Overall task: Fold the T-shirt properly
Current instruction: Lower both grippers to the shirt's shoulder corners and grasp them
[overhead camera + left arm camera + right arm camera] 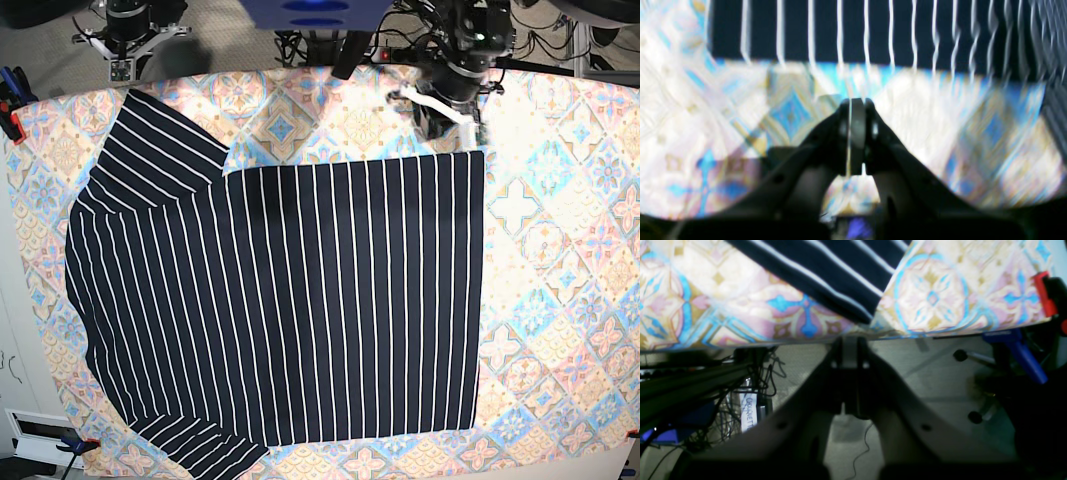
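The dark navy T-shirt (pixel 290 300) with thin white stripes lies flat on the floral tablecloth (pixel 560 250), its sleeves at the left end pointing to the far and near sides. My left gripper (pixel 462 130) hovers over the cloth just beyond the shirt's far right corner. In the blurred left wrist view this gripper (pixel 857 101) is shut and empty, a short way from the shirt's straight edge (pixel 873 30). My right gripper (pixel 850 340) is shut with nothing in it. It sits just off the table's edge, close to the corner of a sleeve (pixel 826 273). In the base view the right gripper (pixel 122 68) is at the far left.
A red clamp (pixel 1043 293) and a blue clamp (pixel 1023 353) grip the table's edge near the right arm. Cables (pixel 750 390) hang under the table. More clamps hold the cloth at the left edge (pixel 10 100) and the near left corner (pixel 75 445).
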Controlling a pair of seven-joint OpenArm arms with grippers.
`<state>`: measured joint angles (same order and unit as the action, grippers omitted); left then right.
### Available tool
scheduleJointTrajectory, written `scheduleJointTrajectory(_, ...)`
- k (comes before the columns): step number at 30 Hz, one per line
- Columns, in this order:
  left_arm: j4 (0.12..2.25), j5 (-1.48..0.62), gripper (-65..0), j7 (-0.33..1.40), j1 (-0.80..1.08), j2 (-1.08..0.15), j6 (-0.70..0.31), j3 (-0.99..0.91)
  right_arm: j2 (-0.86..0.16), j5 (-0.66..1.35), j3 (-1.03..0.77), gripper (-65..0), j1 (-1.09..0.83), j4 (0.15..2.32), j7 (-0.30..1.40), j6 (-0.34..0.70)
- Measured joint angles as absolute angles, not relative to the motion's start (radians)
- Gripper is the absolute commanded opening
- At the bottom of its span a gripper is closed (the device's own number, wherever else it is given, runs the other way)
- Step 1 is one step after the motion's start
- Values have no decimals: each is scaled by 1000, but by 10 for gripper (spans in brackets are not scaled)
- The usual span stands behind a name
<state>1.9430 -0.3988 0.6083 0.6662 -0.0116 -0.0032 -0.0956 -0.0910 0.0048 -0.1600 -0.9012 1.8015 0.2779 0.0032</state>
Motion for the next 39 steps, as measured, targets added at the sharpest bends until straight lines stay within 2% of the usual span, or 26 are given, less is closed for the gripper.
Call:
scheduleJointTrajectory(3,1941,-522,-630,656,626,-14,12,-162,-92,5,-160,-650,-879,1803,286,3)
scheduleJointTrajectory(8,1875,-698,-482,698,569,14,7,-289,-91,5,-160,-650,-878,1804,301,2)
scheduleJointTrajectory(12,1808,-798,-424,690,559,10,12,-352,-92,4,-160,-650,-864,1805,290,3)
scheduleJointTrajectory(22,1578,-941,-421,681,471,10,1,-389,-91,5,-160,-650,-848,1805,294,3)
scheduleJointTrajectory(36,1433,-961,-425,661,334,5,-21,-389,-89,5,-160,-648,-848,1804,300,2)
scheduleJointTrajectory(38,1432,-962,-454,658,332,5,-19,-388,-89,5,-160,-648,-847,1804,300,3)
scheduleJointTrajectory(39,1432,-960,-498,657,332,5,-19,-387,-89,5,-160,-647,-846,1804,300,3)
